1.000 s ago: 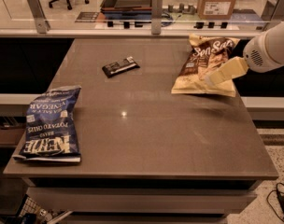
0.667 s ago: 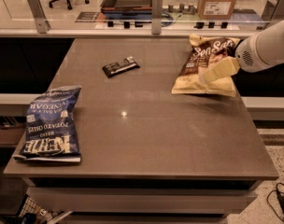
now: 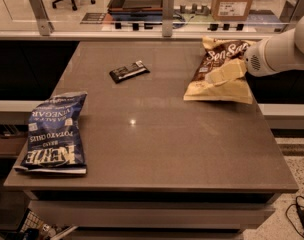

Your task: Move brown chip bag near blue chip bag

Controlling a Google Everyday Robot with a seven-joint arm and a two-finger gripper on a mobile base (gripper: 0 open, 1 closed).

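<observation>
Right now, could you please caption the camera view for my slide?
Gripper at brown chip bag, far right of table; blue chip bag at near-left edge; candy bar farther back.

White arm (image 3: pixel 282 51) extends from the right edge, gripper (image 3: pixel 223 74) angled down-left.

One camera looks down from above the near edge of the grey-brown rectangular tabletop (image 3: pixel 157 144). It faces across to the glass partition (image 3: pixel 102 14) at the frame's top and takes in the whole surface. The gripper (image 3: pixel 223 75) sits at upper right, over the crinkly tan-and-brown chip bag (image 3: pixel 217 91).
</observation>
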